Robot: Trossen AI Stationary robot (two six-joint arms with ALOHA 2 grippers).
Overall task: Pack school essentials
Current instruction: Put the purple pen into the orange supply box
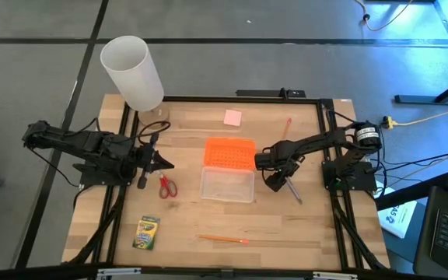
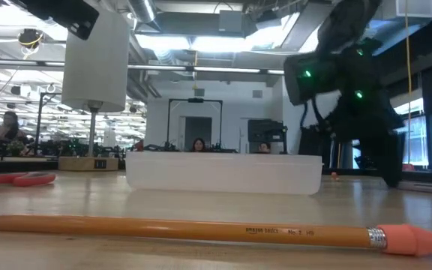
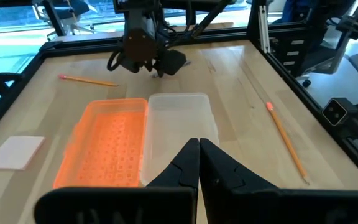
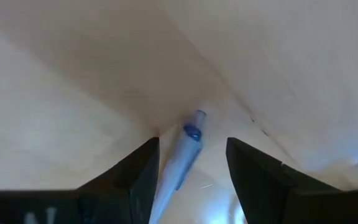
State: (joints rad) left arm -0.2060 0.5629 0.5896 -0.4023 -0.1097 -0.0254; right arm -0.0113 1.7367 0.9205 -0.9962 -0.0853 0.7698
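Left gripper (image 1: pixel 164 163) sits at the counter's (image 1: pixel 286 225) left edge with fingers (image 3: pixel 199 163) pressed together, holding nothing. Just beside it lie the red-handled scissors (image 1: pixel 167 187), crayon box (image 1: pixel 147 232) nearer the front. The clear box (image 1: pixel 227 184) with its orange lid (image 1: pixel 229 152) is mid-counter. Right gripper (image 1: pixel 274 180) is down at the grey pen (image 4: pixel 180 158), fingers (image 4: pixel 140 174) apart and straddling it.
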